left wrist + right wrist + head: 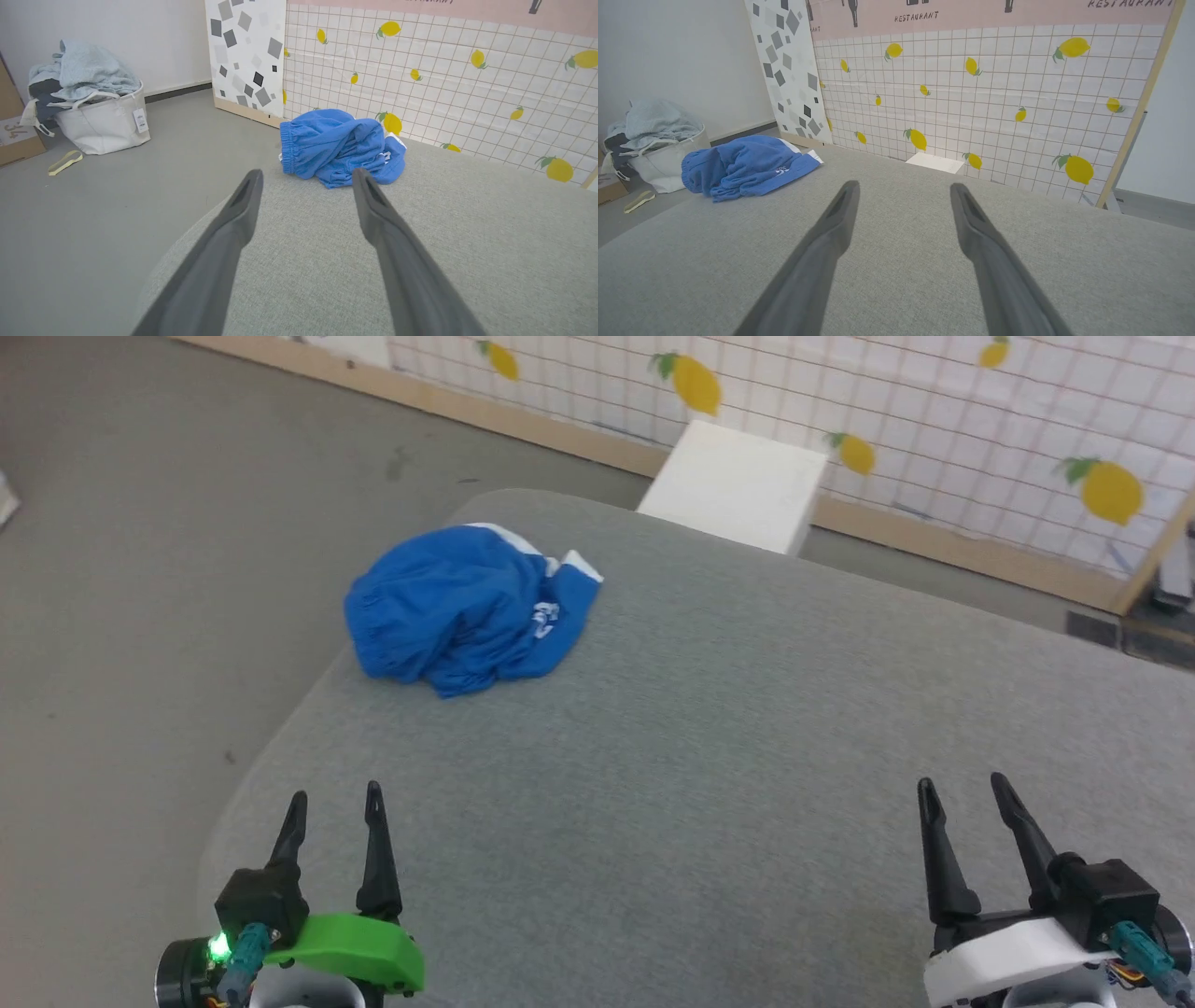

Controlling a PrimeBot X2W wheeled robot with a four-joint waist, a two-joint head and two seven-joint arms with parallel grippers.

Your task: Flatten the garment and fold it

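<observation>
Bare grey cushion [709, 756] lies open up to the crumpled garment [467, 611] near its far-left edge.

the bright blue shorts [467, 611] lie crumpled in a bunched heap near the far left corner of the grey padded surface [709, 756]. the gathered elastic waistband faces left, white trim shows at the far edge, and white printed lettering shows on a fold.
</observation>
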